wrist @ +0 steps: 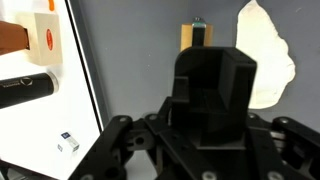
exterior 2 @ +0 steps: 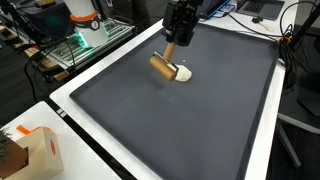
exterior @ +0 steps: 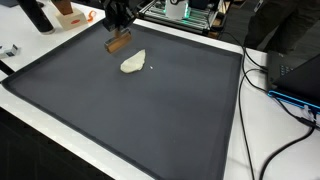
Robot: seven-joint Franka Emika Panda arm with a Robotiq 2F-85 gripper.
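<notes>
We see the brown block [exterior 2: 163,66] tilted right under the jaws, just beside the white lump [exterior 2: 183,73] on the surface [exterior 2: 200,130], and we cannot tell whether they pinch it, so a weak hold could drop it onto the lump.

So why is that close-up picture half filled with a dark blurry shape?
Wrist view: the gripper sits right against the lens, so it blurs dark, and the white lump looks overexposed. Both exterior views: even light on the dark mat, no strong glare, and the brown block is fairly sharp.
</notes>
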